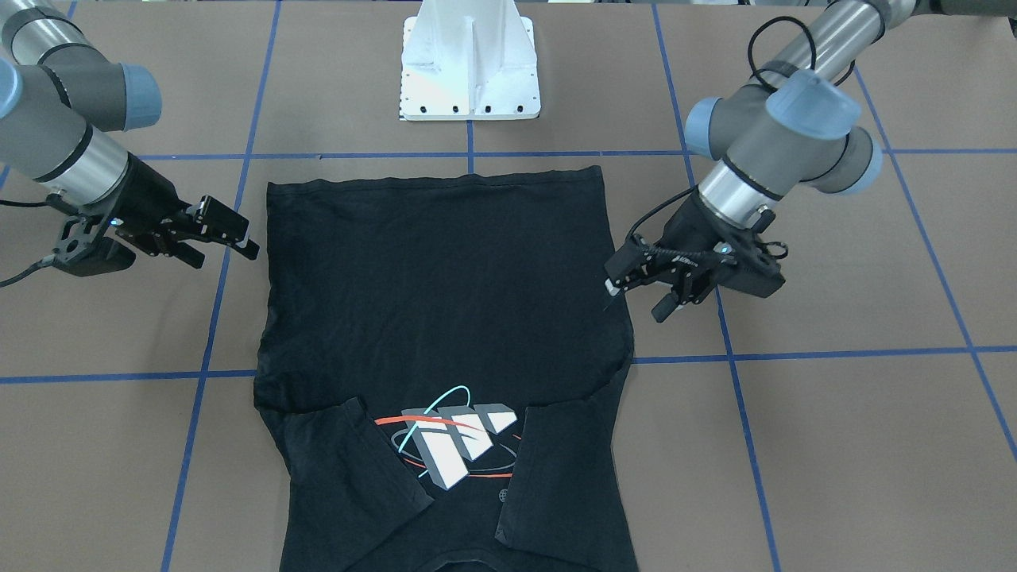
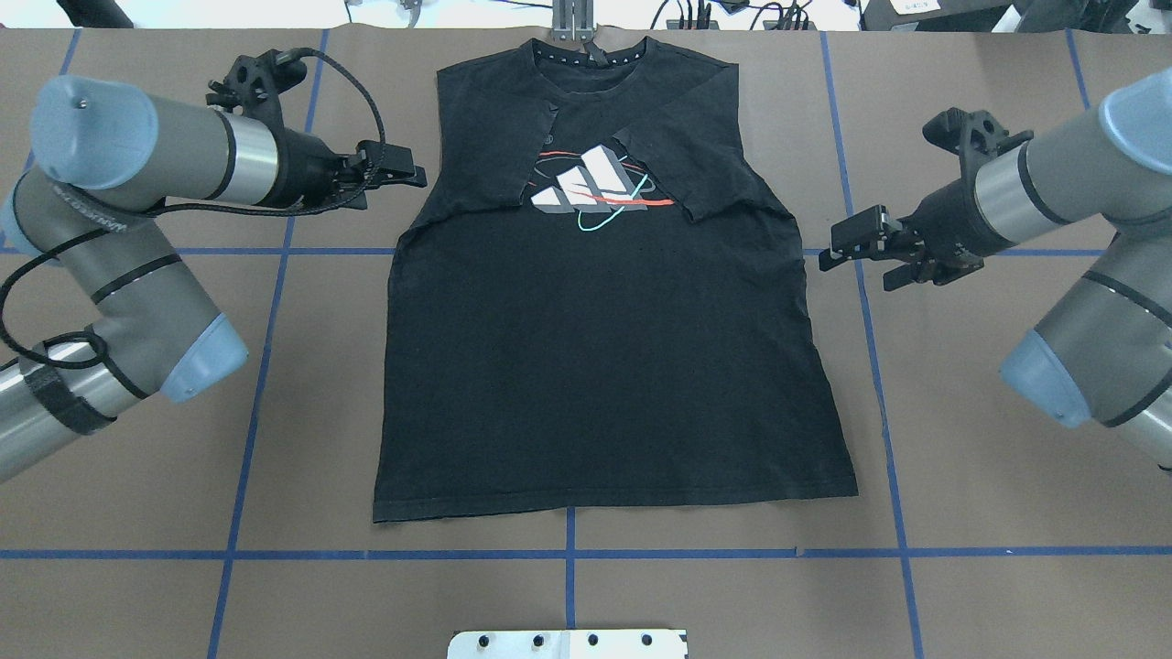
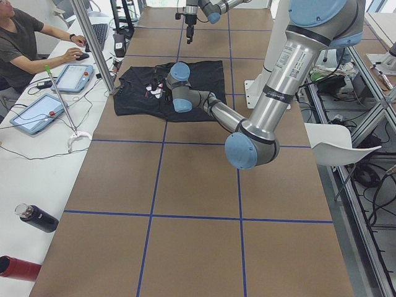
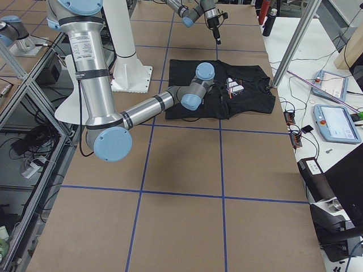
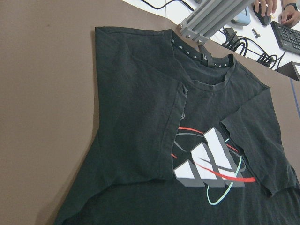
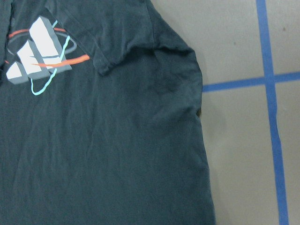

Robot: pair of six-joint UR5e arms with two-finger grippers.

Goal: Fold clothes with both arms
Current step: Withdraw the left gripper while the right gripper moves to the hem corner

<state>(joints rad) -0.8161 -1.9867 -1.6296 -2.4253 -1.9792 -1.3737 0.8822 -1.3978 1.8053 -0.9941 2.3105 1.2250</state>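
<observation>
Hovering either side of the black short-sleeved T-shirt (image 2: 595,366), both black two-finger grippers had jaws apart and held nothing. Left gripper (image 2: 396,177) was just beside one edge, right gripper (image 2: 856,254) just beside the other; contact unclear. Shirt lay flat on the brown table (image 2: 961,476), print up, sleeves folded in over chest. An aluminium post (image 5: 211,21) stood at the collar. Print (image 2: 591,183): 3 slanted white-grey blocks w/ red + cyan ellipses. Round mark (image 1: 503,496) nearby too small to read.

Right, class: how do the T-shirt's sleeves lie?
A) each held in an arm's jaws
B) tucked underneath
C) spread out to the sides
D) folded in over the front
D: both sleeves lie folded in over the T-shirt, partly covering its print.
</observation>
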